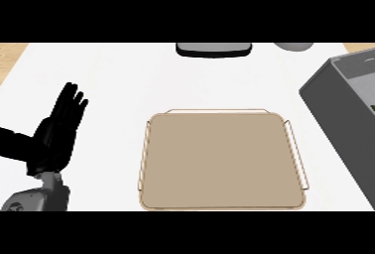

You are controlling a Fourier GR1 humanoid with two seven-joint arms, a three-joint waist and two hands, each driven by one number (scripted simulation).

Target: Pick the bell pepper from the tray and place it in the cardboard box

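Currently the left hand (pixel 58 130) rests open, fingers up, with the tan tray (pixel 219 158) just to its right and a grey box (pixel 344 109) beyond that; no bell pepper shows anywhere, the right hand is out of view, so the left is nearer.

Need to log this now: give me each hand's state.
Left hand: open, fingers straight up, resting at the view's left, holding nothing.
Right hand: not in view.
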